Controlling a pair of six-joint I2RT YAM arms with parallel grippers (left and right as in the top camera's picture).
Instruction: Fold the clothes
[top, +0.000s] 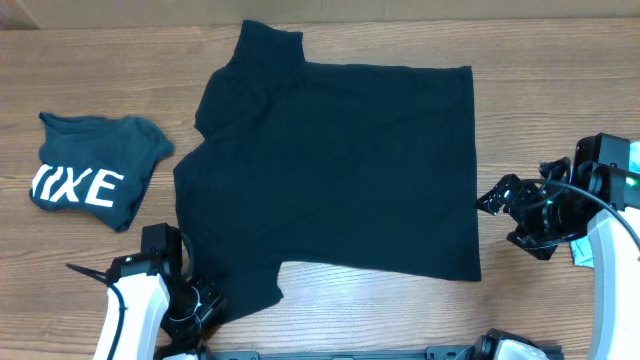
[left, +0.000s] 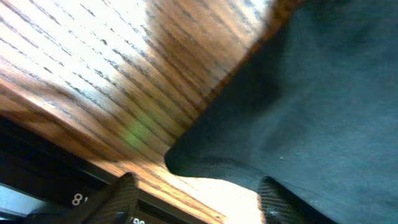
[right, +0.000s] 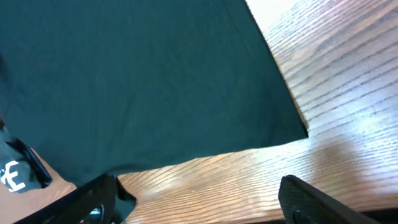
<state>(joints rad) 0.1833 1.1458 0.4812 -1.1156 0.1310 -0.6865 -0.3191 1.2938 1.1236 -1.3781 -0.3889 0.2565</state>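
Observation:
A dark teal T-shirt (top: 340, 160) lies spread flat in the middle of the table, collar side to the left, hem to the right. My left gripper (top: 205, 300) is open at the near left, by the shirt's near sleeve (left: 311, 106); one finger lies at the sleeve's edge. My right gripper (top: 500, 205) is open and empty, just right of the shirt's hem. In the right wrist view the shirt's near side edge runs just ahead of the open fingers (right: 196, 199), over bare wood.
A folded dark shirt with white letters (top: 90, 170) lies at the far left of the wooden table (top: 560, 100). A black rail (top: 340, 353) runs along the near table edge.

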